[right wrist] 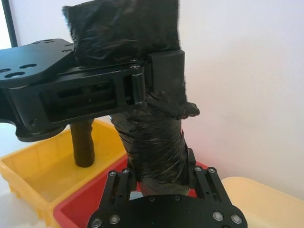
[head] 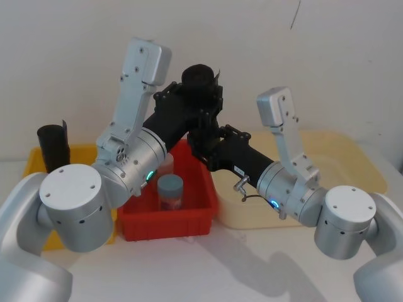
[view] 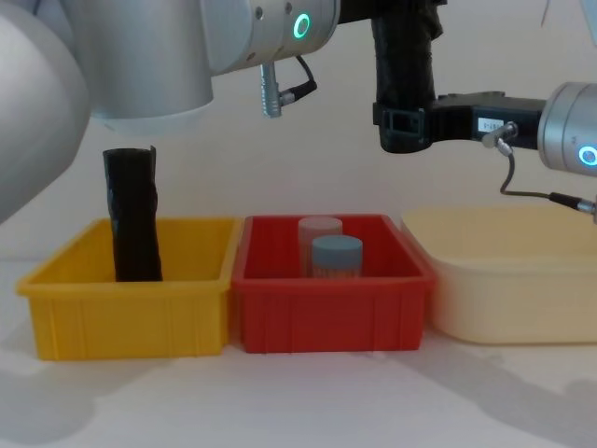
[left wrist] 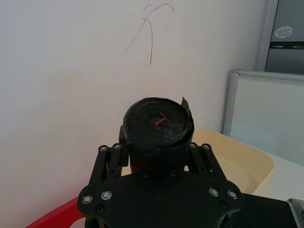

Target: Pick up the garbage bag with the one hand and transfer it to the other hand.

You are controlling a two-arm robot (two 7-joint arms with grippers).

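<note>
White wall behind (head: 327, 50), and I had the garbage bag (view: 403, 56) upright in the air, above the red bin's (view: 331, 299) right side. My left hand (left wrist: 159, 156) clamped its upper part; my right hand (view: 406, 126) gripped its lower end.

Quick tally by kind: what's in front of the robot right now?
Bins: 3 (yellow bin, red bin, cream bin)
Garbage bag rolls: 2 (held roll between left gripper and right gripper; spare roll in yellow bin)
Jars: 2 (blue-lidded jar, pale-lidded jar)
Total: 7
</note>
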